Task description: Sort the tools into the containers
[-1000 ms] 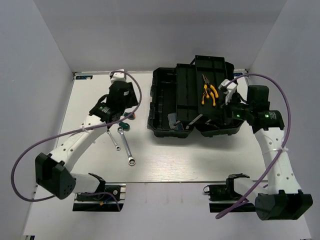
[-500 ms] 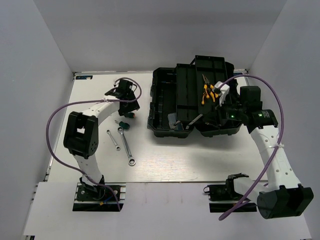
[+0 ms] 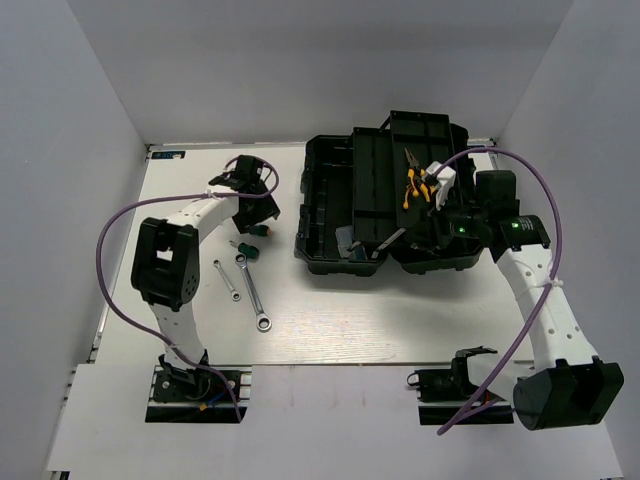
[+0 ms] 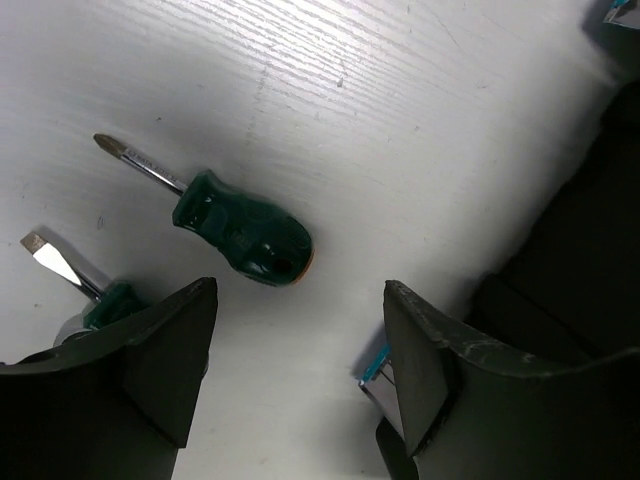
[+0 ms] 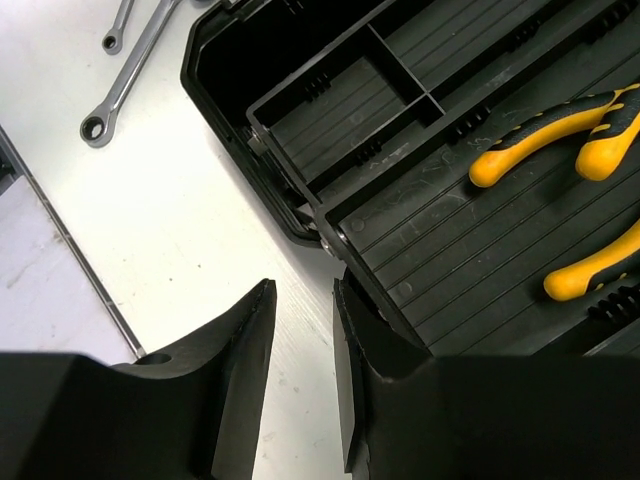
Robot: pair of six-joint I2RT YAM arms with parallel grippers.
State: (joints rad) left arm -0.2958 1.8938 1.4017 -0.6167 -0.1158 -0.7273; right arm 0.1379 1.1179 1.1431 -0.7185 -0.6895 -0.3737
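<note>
My left gripper [image 3: 254, 208] is open and empty, low over the table beside two green-handled screwdrivers [image 3: 262, 232] [image 3: 247, 250]. In the left wrist view one screwdriver [image 4: 245, 236] lies just ahead of the open fingers [image 4: 160, 360]; the second [image 4: 100, 298] is partly hidden by the left finger. Two silver wrenches [image 3: 253, 292] [image 3: 228, 280] lie on the table. The black toolbox [image 3: 330, 200] stands open, with yellow-handled pliers [image 3: 418, 186] in its tray [image 5: 450, 230]. My right gripper [image 3: 432, 228] hovers at the tray's front corner, jaws slightly apart and empty [image 5: 305, 350].
The toolbox wall [image 4: 600, 250] is close to the right of my left gripper. In the right wrist view the wrenches [image 5: 125, 85] show at the top left, and the table's near edge rail [image 5: 60, 240] runs along the left.
My left arm has come down and turned, and its gripper now sits just behind the screwdrivers. My right gripper has shifted slightly left over the toolbox. The tools have not moved.
</note>
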